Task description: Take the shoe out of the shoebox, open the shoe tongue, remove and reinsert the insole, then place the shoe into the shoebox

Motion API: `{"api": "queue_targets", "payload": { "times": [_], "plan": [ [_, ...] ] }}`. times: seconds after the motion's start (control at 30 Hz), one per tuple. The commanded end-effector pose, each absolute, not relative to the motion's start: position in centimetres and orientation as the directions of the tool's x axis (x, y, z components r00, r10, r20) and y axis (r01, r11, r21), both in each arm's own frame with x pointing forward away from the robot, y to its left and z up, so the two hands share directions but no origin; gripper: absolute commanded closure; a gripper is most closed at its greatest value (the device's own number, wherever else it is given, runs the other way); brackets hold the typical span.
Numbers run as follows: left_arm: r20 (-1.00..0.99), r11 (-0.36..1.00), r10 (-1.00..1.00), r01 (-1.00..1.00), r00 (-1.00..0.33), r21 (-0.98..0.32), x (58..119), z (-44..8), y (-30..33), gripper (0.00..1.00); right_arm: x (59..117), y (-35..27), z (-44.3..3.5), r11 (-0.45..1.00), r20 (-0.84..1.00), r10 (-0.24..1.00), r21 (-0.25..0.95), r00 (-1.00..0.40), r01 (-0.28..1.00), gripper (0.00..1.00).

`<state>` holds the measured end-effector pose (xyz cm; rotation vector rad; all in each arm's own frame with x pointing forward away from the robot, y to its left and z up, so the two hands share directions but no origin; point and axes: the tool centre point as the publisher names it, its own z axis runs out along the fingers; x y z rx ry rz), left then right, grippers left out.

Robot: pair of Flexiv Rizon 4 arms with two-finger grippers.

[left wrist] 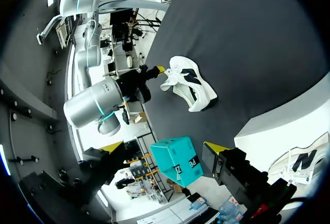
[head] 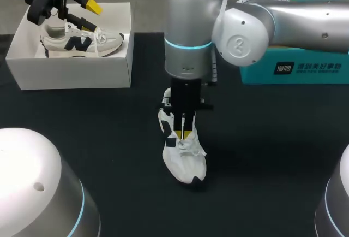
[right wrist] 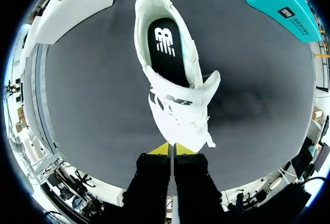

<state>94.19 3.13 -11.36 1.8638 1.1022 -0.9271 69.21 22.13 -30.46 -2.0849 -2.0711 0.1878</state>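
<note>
Though apart, teal box [head: 294, 69] beyond shoe [head: 188, 165]

A navy logo letter marks the side of the white lace-up sneaker [head: 82, 43] in the open white cardboard shoebox [head: 71, 73], upper left of the head view. At the right of that view, the teal cardboard box [head: 294, 72] carries a dark logo square and dark characters, too small to read. On the black tabletop [head: 109, 138], the other white sneaker [right wrist: 178, 121] has a white logo on its black insole [right wrist: 166, 48] and small dark lettering on its tongue [right wrist: 178, 100].
</note>
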Motion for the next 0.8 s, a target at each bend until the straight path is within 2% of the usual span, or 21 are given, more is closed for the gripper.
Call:
{"api": "queue_targets", "payload": {
  "times": [0.03, 0.53, 0.8],
  "plan": [
    [-0.861, -0.334, 0.356, 0.91, 0.363, 0.246, 94.2, -11.3, 3.1, 0.0, 70.3, 22.3, -31.9, 0.011, 0.043, 0.999, -0.231, -0.001, 0.973, 1.0],
    [-0.861, -0.334, 0.356, 0.91, 0.363, 0.246, 94.2, -11.3, 3.1, 0.0, 74.5, 22.1, -34.0, 0.089, 0.057, 0.995, -0.237, -0.077, 0.967, 1.0],
    [-0.861, -0.334, 0.356, 0.91, 0.363, 0.246, 94.2, -11.3, 3.1, 0.0, 73.6, 21.7, -31.2, 0.065, 0.025, 0.998, -0.2, -0.061, 0.978, 1.0]
  ]
}}
